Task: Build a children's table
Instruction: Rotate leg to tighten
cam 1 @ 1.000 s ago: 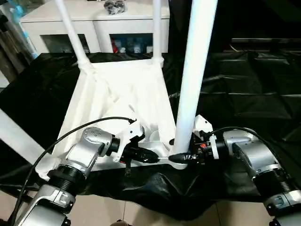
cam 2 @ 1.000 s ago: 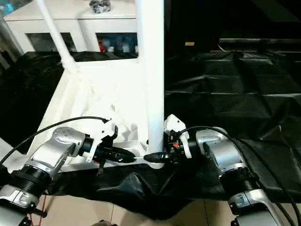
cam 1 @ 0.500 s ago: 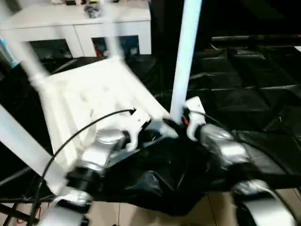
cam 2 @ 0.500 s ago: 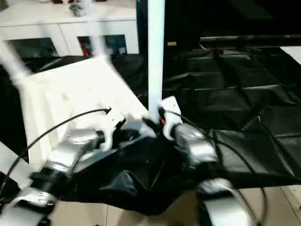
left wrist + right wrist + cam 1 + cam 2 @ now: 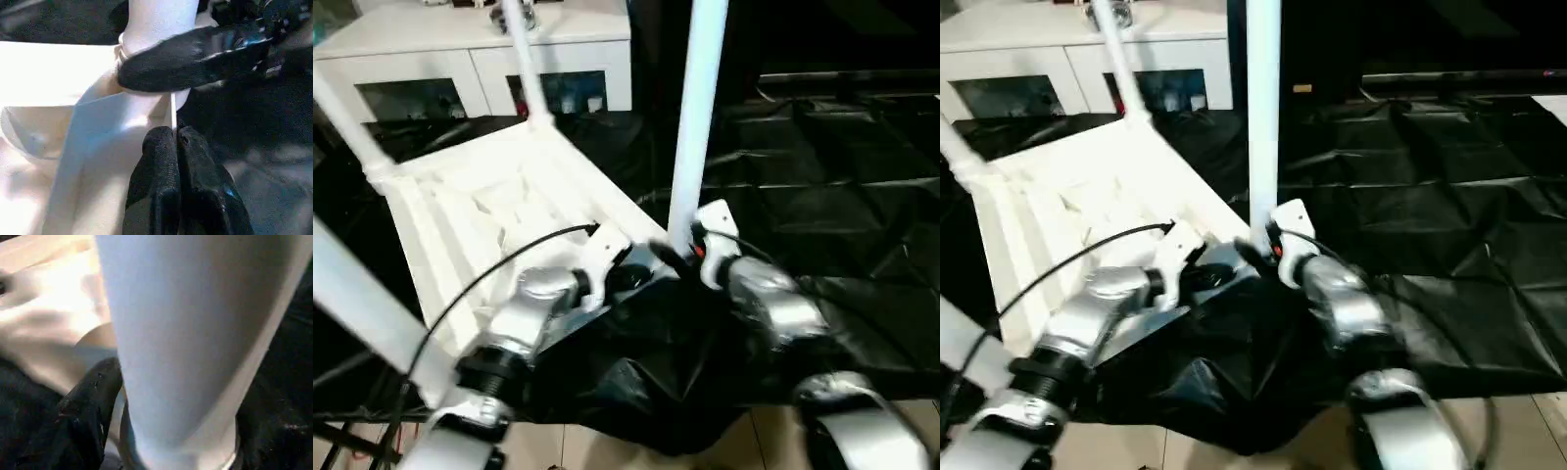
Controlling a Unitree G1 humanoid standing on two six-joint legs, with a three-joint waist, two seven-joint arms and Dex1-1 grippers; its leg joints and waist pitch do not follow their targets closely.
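Note:
The children's table lies upside down on the black cloth, its white top with the ribbed underside facing up. Three legs stand in its corner sockets at the back left, the back and the near left. The fourth leg stands upright in the near right corner socket. My right gripper is shut around this leg's base, one finger pressed against the tube. My left gripper is shut on the top's thin rim right beside that socket.
A white glass-door cabinet stands behind the black-draped work table. Black cloth bunches up at the table's near edge in front of my forearms, with pale floor below. A black cable arcs over my left forearm.
The table top has swung round on the cloth, and its held corner has moved away from me with both grippers still on it. The camera view has also shifted.

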